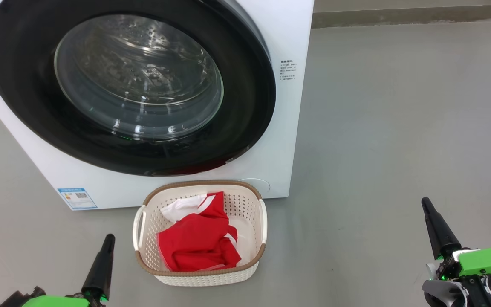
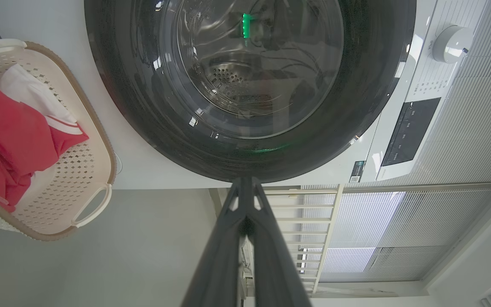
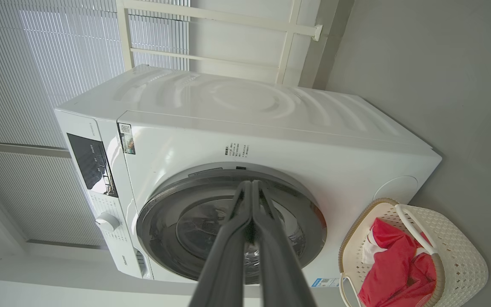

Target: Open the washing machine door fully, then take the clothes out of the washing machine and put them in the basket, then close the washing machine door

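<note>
Just right of the left hand (image 1: 109, 238), farther from the right hand (image 1: 425, 202), sits the basket (image 1: 203, 183) of clothes (image 1: 194, 245). Both hands are pinched together (empty); the washing machine door (image 1: 19, 98) looks closed.

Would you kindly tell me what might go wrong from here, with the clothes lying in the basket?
The washing machine door looks closed, but whether it is latched cannot be told; it might swing open. The basket stands on the floor right before the washing machine, with the left fingers close beside it and the right fingers farther off; a careless arm or base move might tip it and spill the clothes.
</note>
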